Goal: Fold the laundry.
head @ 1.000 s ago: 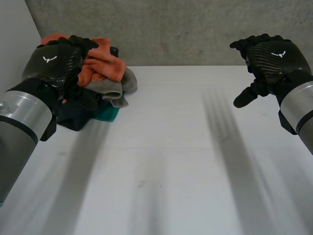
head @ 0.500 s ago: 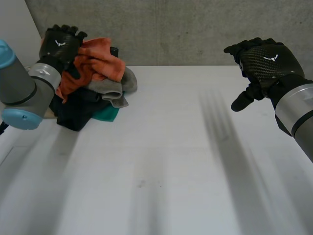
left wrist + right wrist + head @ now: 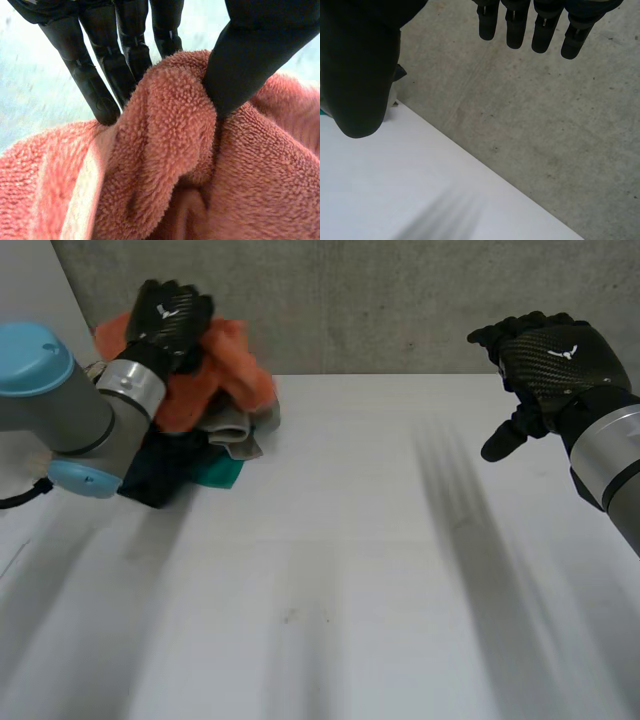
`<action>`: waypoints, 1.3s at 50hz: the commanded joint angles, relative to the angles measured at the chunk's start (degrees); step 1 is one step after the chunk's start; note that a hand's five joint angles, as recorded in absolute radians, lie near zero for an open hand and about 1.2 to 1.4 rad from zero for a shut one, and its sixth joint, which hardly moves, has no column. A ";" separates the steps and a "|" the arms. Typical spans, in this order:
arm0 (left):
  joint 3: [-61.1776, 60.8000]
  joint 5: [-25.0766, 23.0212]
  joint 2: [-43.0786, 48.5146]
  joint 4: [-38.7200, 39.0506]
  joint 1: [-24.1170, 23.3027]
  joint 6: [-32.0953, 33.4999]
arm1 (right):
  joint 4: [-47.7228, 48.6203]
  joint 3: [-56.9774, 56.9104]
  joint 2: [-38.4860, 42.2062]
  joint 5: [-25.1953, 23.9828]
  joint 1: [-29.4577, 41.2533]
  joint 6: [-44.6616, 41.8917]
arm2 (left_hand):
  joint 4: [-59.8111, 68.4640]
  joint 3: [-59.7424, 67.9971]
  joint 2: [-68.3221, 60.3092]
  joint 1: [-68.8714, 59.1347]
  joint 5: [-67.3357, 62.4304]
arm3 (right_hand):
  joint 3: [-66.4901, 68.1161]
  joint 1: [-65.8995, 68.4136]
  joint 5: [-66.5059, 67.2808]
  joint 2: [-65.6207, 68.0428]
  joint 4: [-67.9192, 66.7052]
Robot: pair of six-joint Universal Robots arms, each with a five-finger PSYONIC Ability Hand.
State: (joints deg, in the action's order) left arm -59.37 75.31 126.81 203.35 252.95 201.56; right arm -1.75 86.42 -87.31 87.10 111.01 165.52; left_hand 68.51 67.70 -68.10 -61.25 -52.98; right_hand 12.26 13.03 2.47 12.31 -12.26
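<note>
Our left hand has the orange towel pinched between thumb and fingers, on top of the laundry pile below its palm. Our right hand hangs loose and empty, well apart over the table. We'd lift straight up and slowly (the grey cloth just under the towel looks ready to tag along), then swing out to bare table.
</note>
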 commanded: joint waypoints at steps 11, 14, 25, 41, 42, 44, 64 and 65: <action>-30.19 -7.11 -15.27 -1.29 -19.41 -7.60 | -0.19 -1.25 0.03 -1.49 -2.90 -4.50 | -48.46 -47.65 48.05 41.20 42.93 | -2.26 -3.03 -2.47 -2.31 2.26; -30.63 -6.58 -15.89 -2.25 -20.39 -4.70 | -0.19 -0.99 0.30 -1.84 -2.99 -7.05 | -56.14 -55.33 55.73 48.88 50.61 | -2.26 -3.03 -2.47 -2.31 2.26; -33.09 -1.75 -26.69 -11.22 -15.21 -1.96 | -3.34 -1.52 2.32 -3.07 -2.38 -10.48 | -56.11 -55.29 55.70 48.85 50.58 | -2.26 -3.03 -2.47 -2.31 2.26; -42.49 3.53 -28.99 -11.49 7.11 -1.96 | -16.63 -8.54 19.88 -11.69 -2.11 -5.30 | -54.93 -54.12 54.53 47.68 49.41 | 7.57 6.79 7.35 7.52 -7.57; -42.93 3.00 -28.73 -11.40 7.90 -1.96 | -16.19 -10.72 23.03 -11.77 -1.94 -4.16 | -54.93 -54.12 54.52 47.67 49.40 | 10.41 9.64 10.20 10.36 -10.41; -44.08 -0.68 -27.41 -10.87 10.45 -1.87 | -16.01 -12.58 25.77 -11.86 -1.50 -3.02 | -54.93 -54.12 54.52 47.67 49.40 | 11.78 11.01 11.57 11.73 -11.78; -36.00 -6.77 -8.60 -9.29 12.83 11.48 | -8.71 -18.92 39.06 -14.94 2.28 -1.25 | -51.23 -50.42 50.83 43.97 45.71 | 67.74 66.97 67.53 67.69 -67.74; -33.99 -4.67 -6.68 -8.94 12.66 12.44 | -8.63 -18.22 38.45 -15.20 2.19 -1.25 | -49.89 -49.08 49.49 42.64 44.37 | 67.74 66.97 67.53 67.69 -67.74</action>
State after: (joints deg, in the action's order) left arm -99.21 63.97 114.57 193.86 266.33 208.26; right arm -10.62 65.81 -47.10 71.67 112.89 164.91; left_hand 13.69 14.11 -13.78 -12.87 -3.45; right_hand 66.84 64.61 56.12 67.11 -66.75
